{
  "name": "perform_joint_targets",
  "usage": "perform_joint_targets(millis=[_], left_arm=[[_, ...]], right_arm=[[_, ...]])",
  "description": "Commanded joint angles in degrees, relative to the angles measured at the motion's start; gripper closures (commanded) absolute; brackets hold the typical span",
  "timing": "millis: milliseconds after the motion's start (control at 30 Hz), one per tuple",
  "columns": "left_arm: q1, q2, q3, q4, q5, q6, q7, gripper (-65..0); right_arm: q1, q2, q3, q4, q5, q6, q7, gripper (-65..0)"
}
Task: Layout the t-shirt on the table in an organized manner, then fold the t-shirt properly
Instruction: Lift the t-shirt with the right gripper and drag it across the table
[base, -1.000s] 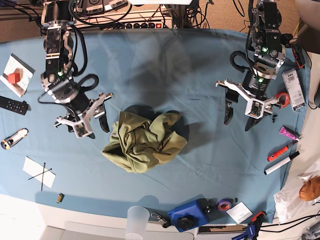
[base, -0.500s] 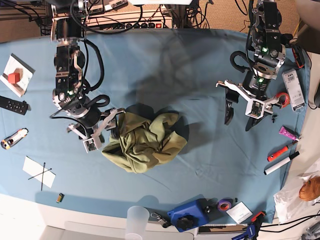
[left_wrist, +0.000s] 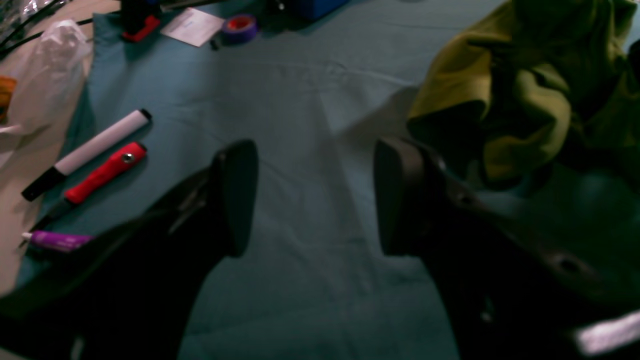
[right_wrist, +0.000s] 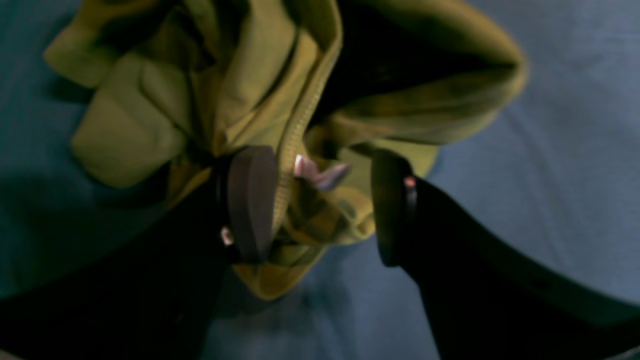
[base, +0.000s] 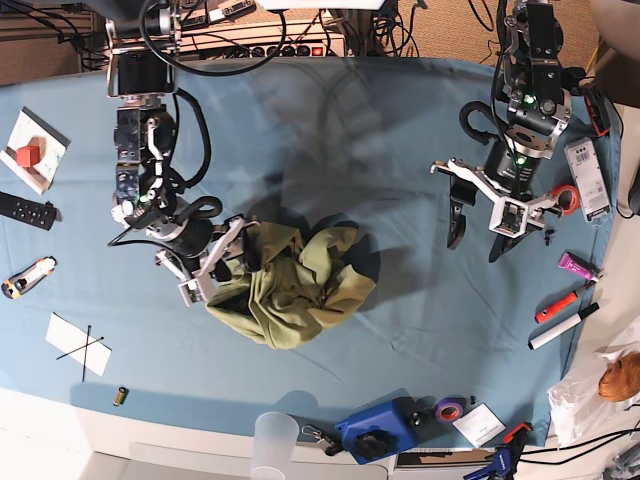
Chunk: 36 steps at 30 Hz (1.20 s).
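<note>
The olive-green t-shirt (base: 295, 285) lies crumpled in a heap at the middle of the blue-clothed table (base: 400, 130). My right gripper (base: 225, 265) is at the heap's left edge, open. In the right wrist view its fingers (right_wrist: 250, 200) straddle a fold of the t-shirt (right_wrist: 280, 75) carrying a small white label (right_wrist: 317, 172), and the right gripper (right_wrist: 320, 210) is not closed on it. My left gripper (base: 480, 240) hangs open over bare cloth well to the right of the heap. The left wrist view shows the left gripper (left_wrist: 312, 200) with nothing between its fingers and the t-shirt (left_wrist: 525, 75) at upper right.
A white marker (base: 563, 327), a red tool (base: 555, 307) and a purple tube (base: 578, 266) lie by the right edge. Purple tape (base: 449, 408), a blue device (base: 377, 430) and a plastic cup (base: 273, 440) sit along the front. A remote (base: 27, 210) and papers (base: 78, 344) lie at left.
My right arm has moved right and forward to the t-shirt's left edge, its open fingers now over a fold. The left arm has not moved.
</note>
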<state>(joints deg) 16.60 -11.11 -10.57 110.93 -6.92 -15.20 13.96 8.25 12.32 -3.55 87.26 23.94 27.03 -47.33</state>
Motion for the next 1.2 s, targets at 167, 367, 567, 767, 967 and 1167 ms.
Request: perform_joint_targets(millis=[167, 367, 567, 767, 967, 1167], left_arm=[[-0.4, -0.2, -0.1, 1.0, -0.6, 0.2, -1.5, -36.9], [-0.4, -0.2, -0.1, 1.0, -0.6, 0.2, -1.5, -36.9], [-0.4, -0.2, -0.1, 1.0, -0.7, 0.2, -1.5, -36.9], [-0.5, -0.2, 0.0, 1.0, -3.8, -9.0, -1.6, -36.9], [-2.1, -0.2, 5.3, 1.0, -5.0, -13.4, -1.7, -36.9], [-6.4, -0.2, 18.0, 1.0, 1.8, -12.6, -1.3, -36.9]], right_arm=[[1.3, -2.4, 0.2, 0.9, 0.9, 0.2, 0.4, -5.5], [1.7, -2.5, 1.2, 1.0, 0.9, -0.3, 2.8, 0.0], [2.4, -2.5, 8.5, 5.1, 0.9, -0.3, 5.4, 0.0], [2.6, -2.4, 19.1, 8.9, 4.7, -0.2, 5.6, 0.0], [3.0, -1.8, 26.1, 8.9, 7.1, -0.2, 5.5, 0.0], [3.0, -1.2, 25.0, 8.9, 9.8, 4.1, 3.3, 0.0]])
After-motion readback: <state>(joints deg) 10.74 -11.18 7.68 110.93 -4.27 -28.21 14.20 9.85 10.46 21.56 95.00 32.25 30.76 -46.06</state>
